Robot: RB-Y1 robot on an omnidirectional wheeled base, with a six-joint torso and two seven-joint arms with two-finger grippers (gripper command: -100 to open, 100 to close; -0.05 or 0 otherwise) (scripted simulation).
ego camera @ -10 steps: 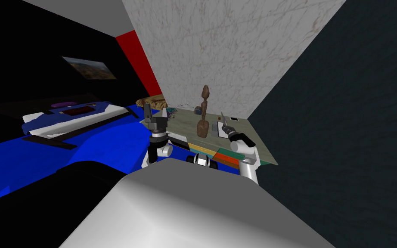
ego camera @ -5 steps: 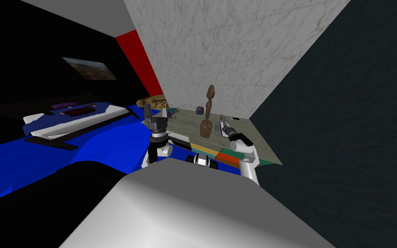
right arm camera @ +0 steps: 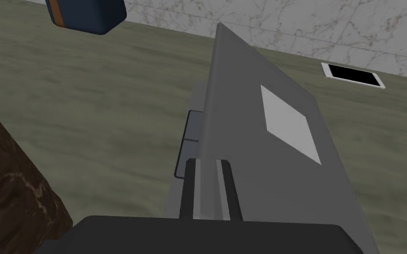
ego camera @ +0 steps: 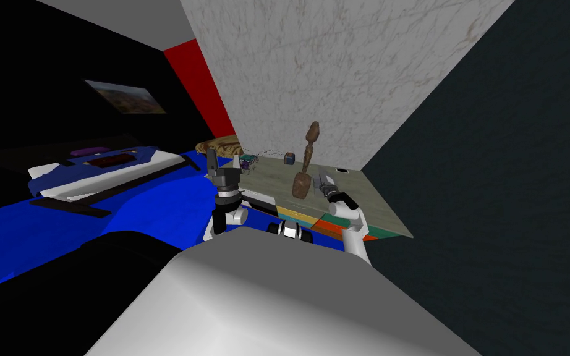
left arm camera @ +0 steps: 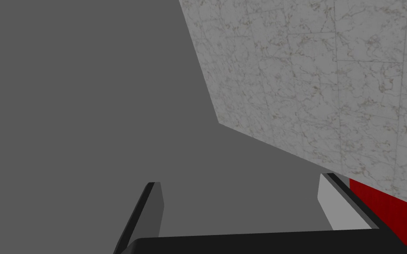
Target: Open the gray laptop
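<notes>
The right gripper [right arm camera: 207,164] has its fingers clamped on the edge of the gray laptop's [right arm camera: 264,145] lid. The lid stands partly raised off its base on the tabletop [right arm camera: 88,97], near a brown figure [right arm camera: 8,189]. A phone [right arm camera: 352,76] lies beyond it. The left gripper [left arm camera: 238,190] hovers by the tabletop's left end, fingers apart.

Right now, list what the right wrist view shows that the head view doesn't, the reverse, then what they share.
Right wrist view adds: the right gripper pinching the edge of the partly raised lid of the gray laptop, the pale square on it, the touchpad beneath. Head view adds: the left gripper raised at the desk's left end, the blue bed, a framed picture. Shared: the desk, brown statue, blue box, white phone.
</notes>
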